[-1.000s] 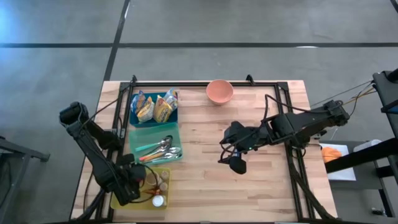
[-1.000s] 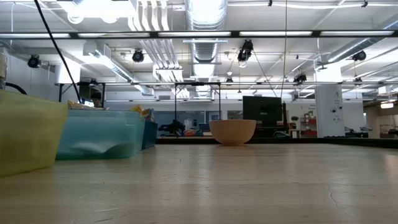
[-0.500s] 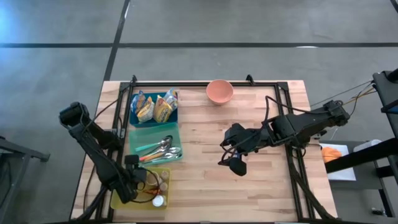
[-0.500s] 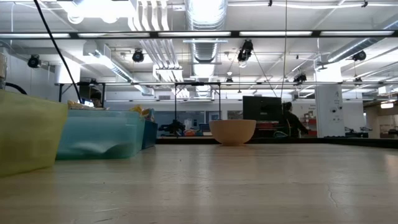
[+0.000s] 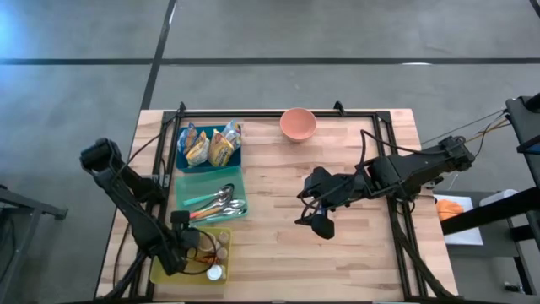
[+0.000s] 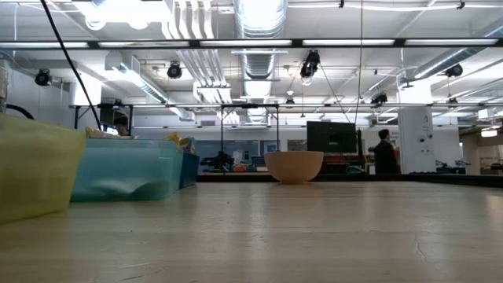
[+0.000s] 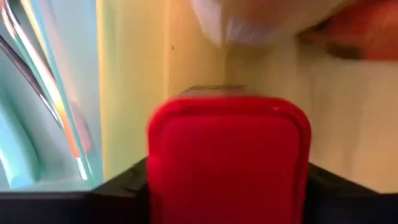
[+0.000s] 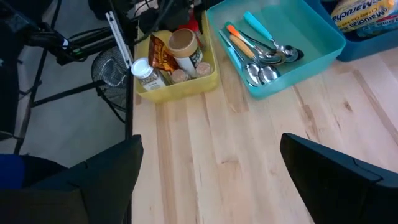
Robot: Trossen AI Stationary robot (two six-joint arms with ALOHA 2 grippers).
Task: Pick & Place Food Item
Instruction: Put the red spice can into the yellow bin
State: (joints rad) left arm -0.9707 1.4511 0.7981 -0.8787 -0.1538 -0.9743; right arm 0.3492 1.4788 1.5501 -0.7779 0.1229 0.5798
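Your left tool (image 5: 192, 247) sits inside the yellow bin (image 5: 160, 272), open around a red-lidded container (image 7: 228, 163) only its wrist view shows. Your right tool (image 5: 321, 225) hangs apart over the tabletop (image 5: 278, 245).

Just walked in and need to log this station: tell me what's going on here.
The left gripper is down inside the yellow bin at the table's near left, with a red-lidded item right between its fingers; whether it has a firm grip is unclear. The right gripper hangs open over the bare middle of the table, waiting. The pink bowl at the far edge is empty.
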